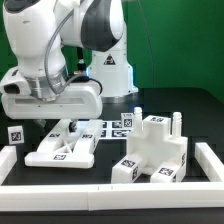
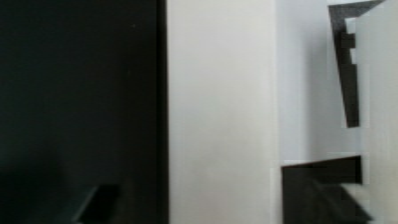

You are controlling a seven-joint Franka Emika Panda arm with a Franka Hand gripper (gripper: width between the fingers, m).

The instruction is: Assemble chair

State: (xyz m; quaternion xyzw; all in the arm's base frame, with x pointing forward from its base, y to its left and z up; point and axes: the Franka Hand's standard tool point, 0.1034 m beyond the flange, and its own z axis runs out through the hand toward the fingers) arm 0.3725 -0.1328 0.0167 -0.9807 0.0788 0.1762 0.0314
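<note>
The chair lies in pieces on the black bench [image 1: 200,112]. A flat chair panel [image 1: 60,150] sits just beneath my hand [image 1: 58,116] toward the exterior view's left. A blocky joined chair block [image 1: 155,152] with short upright pegs stands well apart toward the right. Both are smooth matte white plastic, square-edged, with black-and-white square tags. Up close, a broad plain white bar [image 2: 222,110] runs down the middle of my wrist view. My hand is opening.
</note>
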